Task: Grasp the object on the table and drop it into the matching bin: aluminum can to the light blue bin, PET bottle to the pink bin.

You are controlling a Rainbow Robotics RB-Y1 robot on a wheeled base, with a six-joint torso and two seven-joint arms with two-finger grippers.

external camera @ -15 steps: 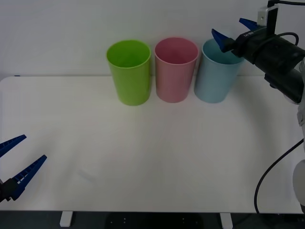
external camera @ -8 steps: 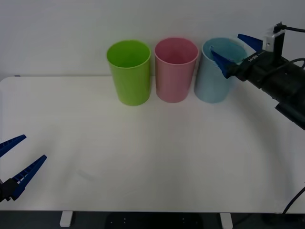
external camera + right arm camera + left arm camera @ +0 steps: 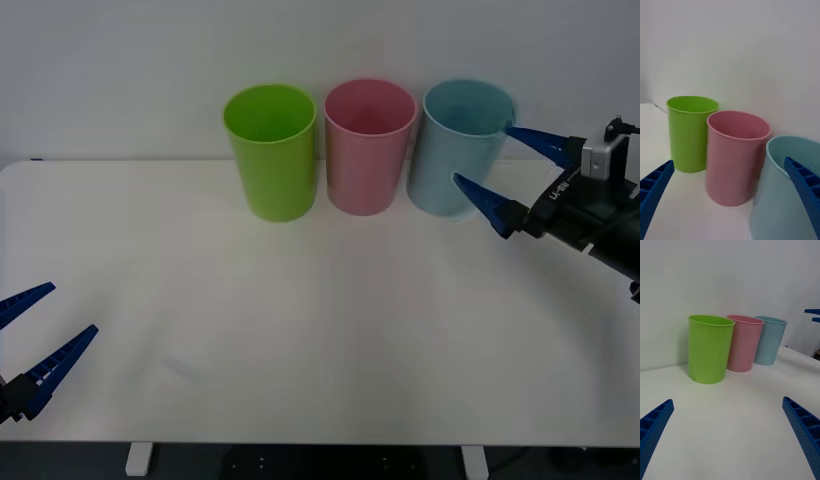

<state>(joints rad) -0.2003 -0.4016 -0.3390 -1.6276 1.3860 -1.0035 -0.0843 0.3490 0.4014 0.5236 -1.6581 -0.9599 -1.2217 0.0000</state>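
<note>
The object, whether aluminum can or PET bottle, is out of view. The light blue bin [image 3: 450, 150] stands at the back right of the white table [image 3: 320, 320], with the pink bin [image 3: 368, 150] just to its left. My right gripper [image 3: 480, 152] hovers open beside the light blue bin's right side, one finger near its rim and the other lower, with nothing between them. In the right wrist view the right gripper [image 3: 729, 161] faces the pink bin [image 3: 735, 157] and the light blue bin [image 3: 790, 195]. At the table's front left corner, my left gripper [image 3: 73, 308] stands open and holds nothing.
A lime green bin [image 3: 272, 155] stands left of the pink one, so the three form a row along the back edge against a white wall. The left wrist view looks at the same row across bare tabletop [image 3: 730, 427].
My right gripper has dropped down and to the right, from over the light blue bin's rim to beside the bin. The left arm has not moved.
</note>
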